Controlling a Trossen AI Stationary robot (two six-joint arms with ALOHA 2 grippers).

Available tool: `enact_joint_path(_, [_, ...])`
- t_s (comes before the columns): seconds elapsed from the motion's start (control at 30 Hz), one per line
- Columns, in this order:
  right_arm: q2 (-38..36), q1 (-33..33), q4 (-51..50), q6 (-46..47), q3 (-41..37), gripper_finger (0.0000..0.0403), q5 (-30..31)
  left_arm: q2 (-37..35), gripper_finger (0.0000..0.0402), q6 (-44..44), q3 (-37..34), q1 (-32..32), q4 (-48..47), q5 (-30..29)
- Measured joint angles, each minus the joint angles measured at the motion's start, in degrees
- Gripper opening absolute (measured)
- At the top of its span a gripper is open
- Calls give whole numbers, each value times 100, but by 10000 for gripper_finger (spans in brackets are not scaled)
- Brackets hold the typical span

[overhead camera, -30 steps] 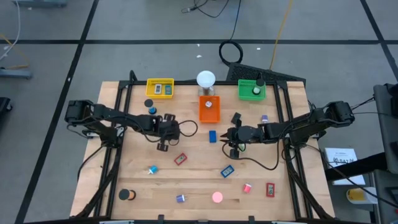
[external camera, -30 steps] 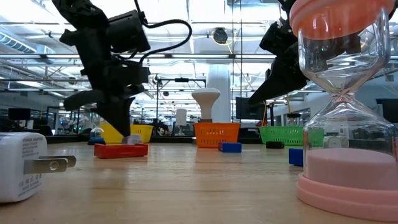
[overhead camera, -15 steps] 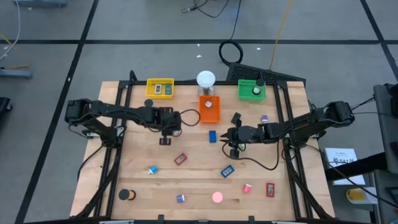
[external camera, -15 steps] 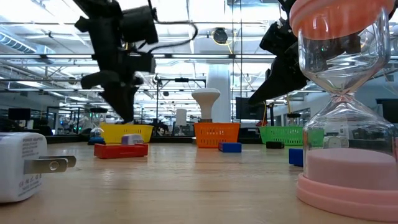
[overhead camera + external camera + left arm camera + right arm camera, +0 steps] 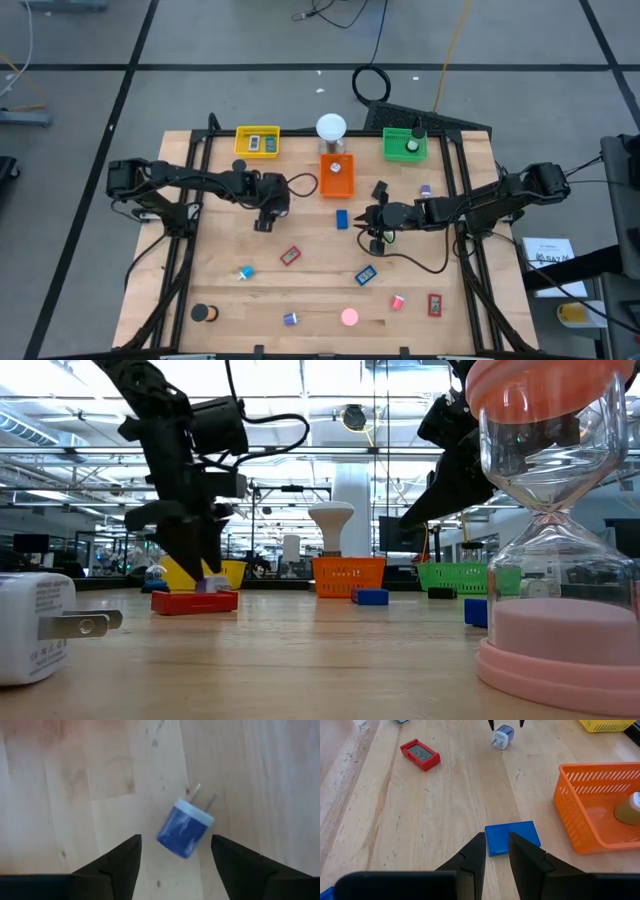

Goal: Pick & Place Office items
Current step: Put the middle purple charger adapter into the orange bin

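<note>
Office items are scattered over the table (image 5: 180, 300). From above, the left gripper (image 5: 265, 222) sits near the middle, left of the orange tray (image 5: 337, 178); right gripper (image 5: 375, 238) waits center-right. Low view: left arm points straight down. Left wrist view: a blue plug adapter (image 5: 184, 828) lies between the spread fingers (image 5: 118, 865), prongs pointing away at a slant, untouched. Right wrist view: narrow gap, nothing held, blue block (image 5: 512, 837) just ahead.

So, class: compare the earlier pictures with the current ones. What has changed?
The left gripper has opened and now hangs over the blue plug adapter, which lies free on the table. The right gripper kept its place above the blue block.
</note>
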Motion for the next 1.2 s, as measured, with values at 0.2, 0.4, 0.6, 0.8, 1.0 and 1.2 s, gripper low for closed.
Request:
enact_joint_path(0.2, [0, 0, 2, -2, 0, 73, 0, -2, 231, 144, -106, -2, 62, 63])
enact_joint_path(0.4, [0, 0, 50, -87, 0, 73, 0, -2, 192, 290, -301, -2, 577, 68])
enact_joint_path(0.6, [2, 0, 46, -87, 0, 73, 0, -2, 154, 338, -313, -2, 647, 197])
enact_joint_path(0.8, [0, -2, 46, -90, 0, 73, 0, -2, 148, 113, -313, -2, 657, 158])
enact_joint_path(1.0, [2, -1, 46, -90, 0, 73, 0, -2, 200, -14, -313, -2, 733, 62])
enact_joint_path(1.2, [2, -2, 46, -90, 0, 73, -2, -2, 235, -7, -313, 40, 715, 84])
